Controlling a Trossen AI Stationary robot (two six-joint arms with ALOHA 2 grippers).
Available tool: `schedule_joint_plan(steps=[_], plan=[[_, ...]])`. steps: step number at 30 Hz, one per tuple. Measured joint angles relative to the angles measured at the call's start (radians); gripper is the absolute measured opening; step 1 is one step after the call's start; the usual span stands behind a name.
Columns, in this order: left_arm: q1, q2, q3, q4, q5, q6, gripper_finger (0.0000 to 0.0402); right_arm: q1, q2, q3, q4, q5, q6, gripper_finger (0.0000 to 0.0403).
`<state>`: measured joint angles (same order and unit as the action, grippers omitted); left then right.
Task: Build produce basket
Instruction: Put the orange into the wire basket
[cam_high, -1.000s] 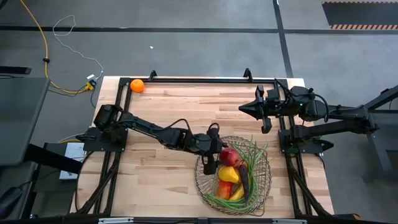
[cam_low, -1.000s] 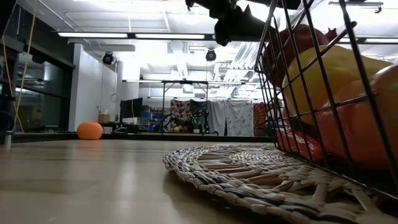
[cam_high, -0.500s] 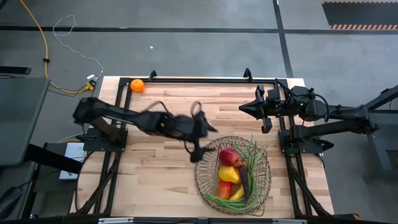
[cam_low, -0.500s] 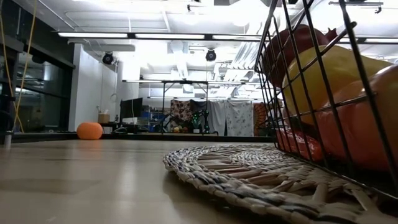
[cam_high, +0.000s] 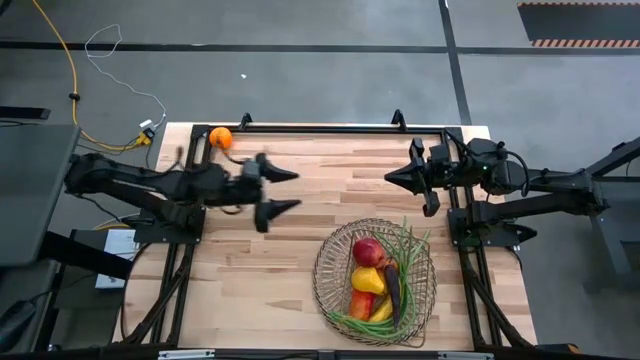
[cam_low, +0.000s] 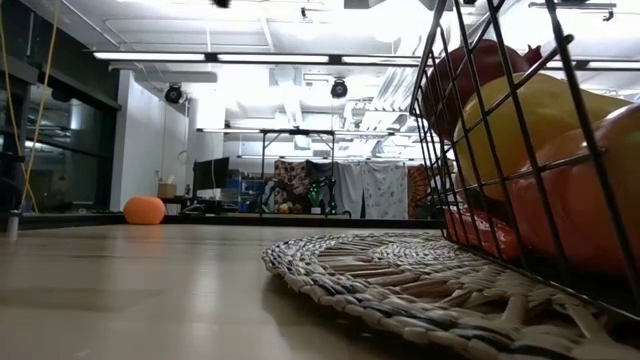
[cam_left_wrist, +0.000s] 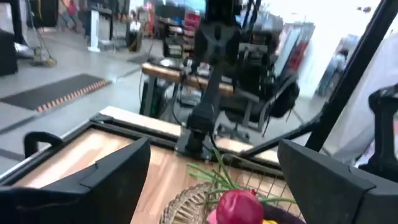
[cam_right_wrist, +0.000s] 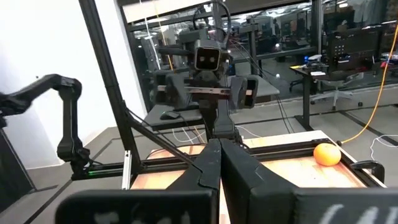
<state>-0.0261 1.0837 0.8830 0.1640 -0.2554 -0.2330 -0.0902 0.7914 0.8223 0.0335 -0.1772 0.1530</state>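
The wire basket (cam_high: 330, 290) stands at the table's near right on a woven mat (cam_low: 400, 275). It holds a dark red pomegranate (cam_high: 368, 251), a yellow pear (cam_high: 367, 280), long green beans (cam_high: 412, 243) and other produce. An orange (cam_high: 220, 137) lies alone at the table's far left corner. My left gripper (cam_high: 283, 190) hovers open and empty above the table's left half, pointing level toward the right. My right gripper (cam_high: 392, 175) is shut and empty, held high at the far right.
A black frame rail (cam_high: 320, 128) runs along the table's far edge. Bare wood lies between the two arms and left of the basket. In the low view the basket's wire wall (cam_low: 500, 150) fills the right side.
My left gripper has drawn back from over the basket's left rim toward the table's left edge and has risen, tipping from slanting down to pointing level. It stays open and empty. The produce in the basket has not moved.
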Motion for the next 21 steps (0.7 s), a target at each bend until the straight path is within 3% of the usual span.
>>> schedule_joint_plan(steps=[5,11,21], plan=[[0.001,-0.195,-0.12,0.015,-0.021,0.008,0.0339,0.0,0.0,0.0,-0.006,-0.004,0.0,0.0],[0.002,-0.348,-0.136,-0.075,-0.01,0.027,0.0339,0.0,0.0,0.0,-0.007,-0.005,0.003,0.0],[0.002,-0.435,-0.136,-0.109,0.004,0.026,0.0339,0.0,0.0,0.0,-0.015,-0.005,0.004,0.0]])
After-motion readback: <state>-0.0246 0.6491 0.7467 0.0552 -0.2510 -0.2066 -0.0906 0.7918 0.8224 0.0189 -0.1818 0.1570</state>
